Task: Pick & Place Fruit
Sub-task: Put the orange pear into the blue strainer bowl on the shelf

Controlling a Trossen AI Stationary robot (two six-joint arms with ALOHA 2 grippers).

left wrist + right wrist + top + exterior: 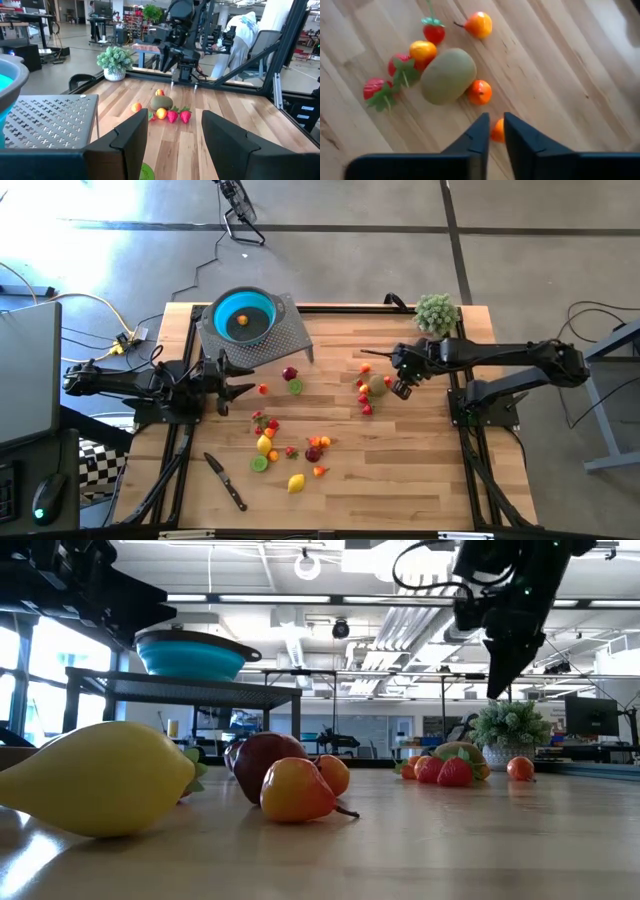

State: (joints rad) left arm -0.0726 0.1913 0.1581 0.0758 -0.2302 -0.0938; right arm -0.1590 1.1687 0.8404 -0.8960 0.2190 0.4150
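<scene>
Small toy fruits lie in two groups on the wooden table. One cluster sits at the right: a brown-green kiwi [447, 75], strawberries [402, 67] and small orange fruits [480, 92]. My right gripper [402, 388] hangs above this cluster, pointing steeply down, well clear of the table [497, 685]. Its fingers stand a narrow gap apart [496, 134], and an orange fruit [497, 131] on the table shows through the gap. My left gripper [242, 383] waits open at the table's left, level, with nothing between its fingers [175, 145]. One orange fruit [242, 320] lies in the teal bowl [262, 305].
The bowl stands on a perforated metal stand [285, 340] at the far left. More fruits, among them a lemon [296, 482], lie scattered at the middle near side. A black-handled knife [226, 480] lies near the front left. A fuzzy plant ball [436, 313] stands at the far right.
</scene>
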